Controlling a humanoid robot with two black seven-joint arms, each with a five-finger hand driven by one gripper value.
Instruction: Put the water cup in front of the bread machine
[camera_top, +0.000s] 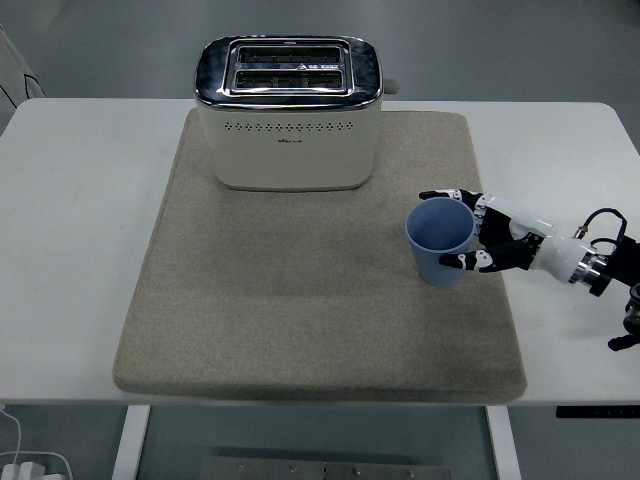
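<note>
A light blue cup (438, 240) stands upright on the grey mat (300, 300), to the right of and nearer than the cream toaster (288, 112) at the mat's back. My right hand (478, 235) reaches in from the right edge and wraps the cup's right side, fingers behind it and thumb in front. The left arm is out of view.
The white table (80, 200) extends to both sides of the mat. The toaster's lever knob (391, 86) sticks out on its right side. Black cable loops show at my right wrist (610, 240).
</note>
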